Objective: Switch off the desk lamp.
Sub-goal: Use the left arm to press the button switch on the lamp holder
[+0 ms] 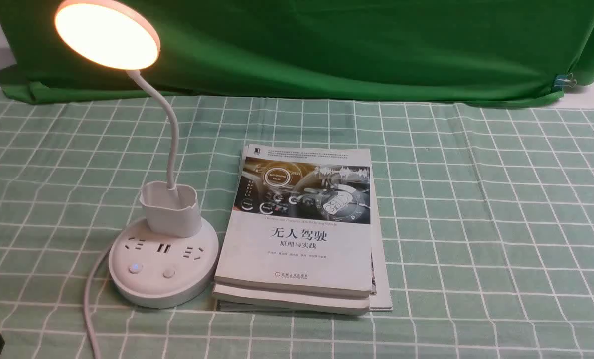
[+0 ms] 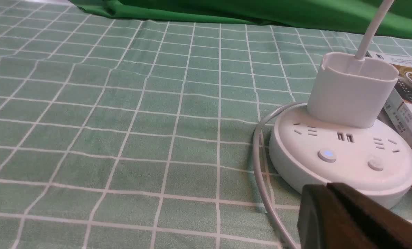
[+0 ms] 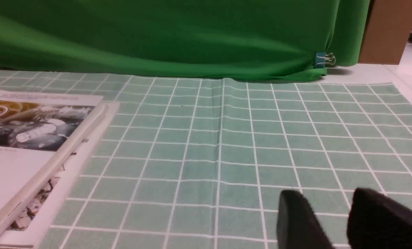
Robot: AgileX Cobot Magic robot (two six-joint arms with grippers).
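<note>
The desk lamp stands at the left of the table in the front view, its round head [image 1: 106, 34] glowing warm. A thin neck runs down to a small cup [image 1: 170, 209] on the round base [image 1: 162, 284]. The base has sockets and two buttons: one lit blue [image 1: 135, 268], one plain [image 1: 169, 273]. In the left wrist view my left gripper [image 2: 327, 186] is shut and empty, just in front of the base [image 2: 296, 166], near the blue button [image 2: 327, 155]. My right gripper [image 3: 325, 193] is open and empty above bare cloth.
A stack of books [image 1: 302, 224] lies right beside the lamp base, also in the right wrist view [image 3: 26, 145]. The lamp's white cable [image 1: 90, 304] curves off the front left. A green backdrop [image 1: 352, 45] hangs along the far edge of the checked tablecloth [image 1: 501, 224].
</note>
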